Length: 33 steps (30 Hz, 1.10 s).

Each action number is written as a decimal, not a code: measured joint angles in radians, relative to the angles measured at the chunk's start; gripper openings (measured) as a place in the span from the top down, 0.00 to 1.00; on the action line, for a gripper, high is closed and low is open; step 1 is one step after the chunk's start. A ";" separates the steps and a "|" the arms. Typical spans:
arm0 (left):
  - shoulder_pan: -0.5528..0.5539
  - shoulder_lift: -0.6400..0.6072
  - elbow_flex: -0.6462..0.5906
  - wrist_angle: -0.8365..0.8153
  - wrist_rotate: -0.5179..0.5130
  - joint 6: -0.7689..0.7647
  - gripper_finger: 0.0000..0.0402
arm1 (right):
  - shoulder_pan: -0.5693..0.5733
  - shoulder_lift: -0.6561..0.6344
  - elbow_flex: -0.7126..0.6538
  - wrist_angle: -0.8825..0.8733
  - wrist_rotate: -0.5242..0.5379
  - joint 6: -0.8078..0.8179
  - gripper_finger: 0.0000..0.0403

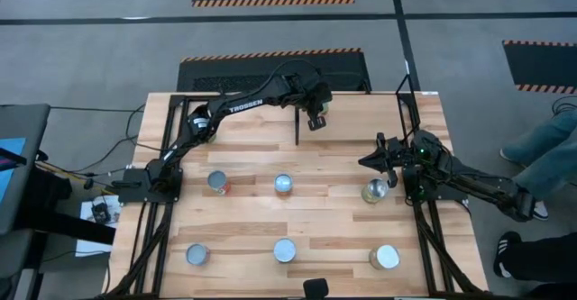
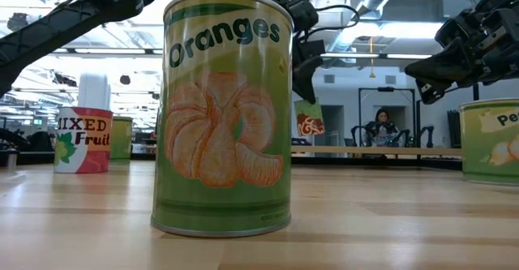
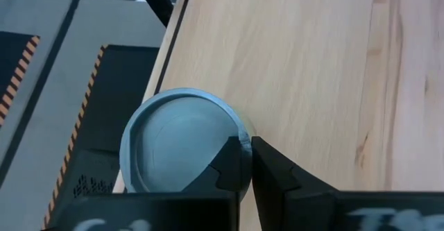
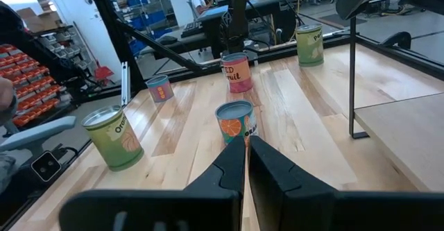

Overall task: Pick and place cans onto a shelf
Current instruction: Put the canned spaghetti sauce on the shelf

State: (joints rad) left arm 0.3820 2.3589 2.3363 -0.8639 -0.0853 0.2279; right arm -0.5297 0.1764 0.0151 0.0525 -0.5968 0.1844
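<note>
Pale-blue-topped can (image 3: 182,139) is held by its rim at the shelf's (image 3: 291,71) far edge in the left gripper (image 1: 315,120), fingers nearly closed; right gripper (image 1: 383,162), fingers together, is hovering empty.

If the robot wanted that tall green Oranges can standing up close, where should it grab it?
Probably around the middle of its side wall, coming down from above. The Oranges can stands upright, its sides are straight and round, and the space around it looks open, so two fingers could close on opposite sides. The flat top offers only its rim to pinch.
</note>
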 joint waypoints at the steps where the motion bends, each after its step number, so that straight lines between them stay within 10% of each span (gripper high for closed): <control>1: 0.000 0.000 0.000 0.000 0.000 0.000 0.98 | 0.000 0.000 0.000 0.000 0.000 0.000 0.89; 33: -0.003 0.000 -0.001 -0.020 0.029 0.029 0.99 | 0.000 0.000 0.000 0.000 0.000 0.000 0.89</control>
State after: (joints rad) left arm 0.3794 2.3589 2.3356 -0.8836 -0.0566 0.2570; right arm -0.5298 0.1764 0.0151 0.0523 -0.5972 0.1844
